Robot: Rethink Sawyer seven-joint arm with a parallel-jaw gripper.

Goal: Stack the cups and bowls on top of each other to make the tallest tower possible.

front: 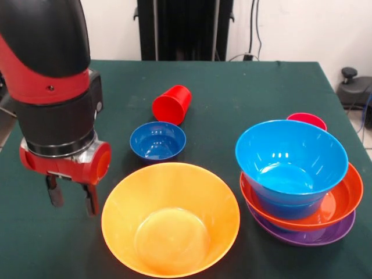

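The green table (261, 87) carries everything, and the huge orange bowl (170, 219) at its near edge serves as the landmark for all that follows. That bowl sits upright and empty, mouth up, the biggest vessel in the front view.

To the left of the orange bowl, the red and black arm (49, 75) comes down from the top corner. Its gripper (72, 199) hangs just beside the orange bowl's left rim, over the cloth; the two dark fingers stand a little apart with nothing between them.

To the right of the orange bowl, close but not touching it, stands the tower (299, 186). The purple bowl (317, 235) lies lowest, the red-orange bowl (343, 200) nests in it, and a large blue bowl (290, 157) sits on top; a second blue rim seems to show beneath that one, though this is hard to tell.

Behind the orange bowl, slightly to the left of its centre, a small dark blue bowl (157, 140) rests upright on the cloth.

Further behind the orange bowl, just beyond the small blue one, a red cup (172, 104) lies on its side with its open mouth turned toward the camera.

Behind the tower, well right of the orange bowl, only the rim of a pinkish-red cup (307, 120) shows.
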